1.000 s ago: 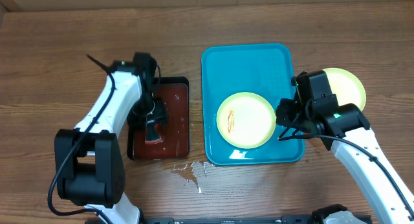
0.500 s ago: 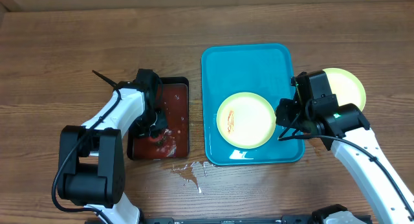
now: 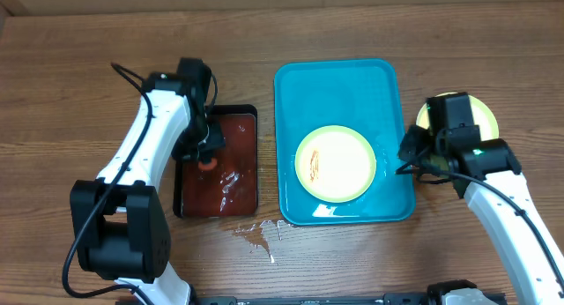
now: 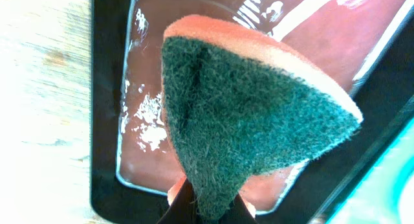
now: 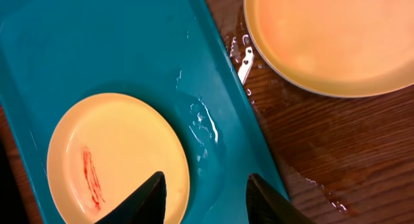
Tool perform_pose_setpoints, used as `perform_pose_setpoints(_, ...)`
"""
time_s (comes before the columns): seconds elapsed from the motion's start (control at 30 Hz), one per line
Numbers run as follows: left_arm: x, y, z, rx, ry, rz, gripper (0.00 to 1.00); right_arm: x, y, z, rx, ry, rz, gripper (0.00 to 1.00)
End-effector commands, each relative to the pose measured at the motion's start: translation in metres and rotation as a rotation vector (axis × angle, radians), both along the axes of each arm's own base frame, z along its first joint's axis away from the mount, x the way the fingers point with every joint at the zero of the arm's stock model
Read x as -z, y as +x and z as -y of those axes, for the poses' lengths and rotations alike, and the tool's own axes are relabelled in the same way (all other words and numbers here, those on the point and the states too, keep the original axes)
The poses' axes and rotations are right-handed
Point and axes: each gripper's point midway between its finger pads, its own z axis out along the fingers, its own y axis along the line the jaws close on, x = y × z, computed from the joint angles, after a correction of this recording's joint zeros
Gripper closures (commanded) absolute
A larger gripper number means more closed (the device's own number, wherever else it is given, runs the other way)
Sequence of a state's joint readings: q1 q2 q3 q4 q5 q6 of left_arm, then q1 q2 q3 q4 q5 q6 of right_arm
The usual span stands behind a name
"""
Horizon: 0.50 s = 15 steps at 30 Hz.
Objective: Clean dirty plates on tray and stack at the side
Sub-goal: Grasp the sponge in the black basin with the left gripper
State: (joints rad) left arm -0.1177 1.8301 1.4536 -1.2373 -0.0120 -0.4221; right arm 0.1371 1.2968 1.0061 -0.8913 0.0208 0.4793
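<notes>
— Anything obscured?
— The second plate (image 5: 323,36), on the counter (image 3: 88,58), is cut off. The left tool (image 4: 206,211) is mostly hidden, clamped on a sponge (image 4: 246,127) over the black tray (image 3: 242,199).
— The dirty one?
— The yellow-green plate (image 3: 335,162) is on the turquoise tray (image 3: 335,85) with a red smear. The right tool (image 5: 206,198) is spread and empty.

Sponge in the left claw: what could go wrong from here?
1. The sponge is pinched at one end by the left claw; it may fold or slip while scrubbing.
2. The smeared plate lies loose on the wet tray, right claw open, not holding it; it may slide.
</notes>
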Motion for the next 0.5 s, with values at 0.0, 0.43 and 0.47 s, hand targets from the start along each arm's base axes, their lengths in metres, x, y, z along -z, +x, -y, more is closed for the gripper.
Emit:
perform_pose_setpoints(0.0, -0.023, 0.015, 0.003, 0.019, -0.013, 0.065, 0.96, 0.013, -0.001, -0.014, -0.087, 0.056, -0.052, 0.58)
perform_pose_setpoints(0.43, -0.026, 0.017, 0.003, 0.027, -0.015, 0.074, 0.96, 0.069, 0.006, -0.029, -0.222, 0.085, -0.162, 0.59)
perform_pose_setpoints(0.47, -0.026, 0.017, 0.003, 0.027, -0.015, 0.074, 0.96, 0.071, 0.006, -0.035, -0.251, 0.105, -0.163, 0.59)
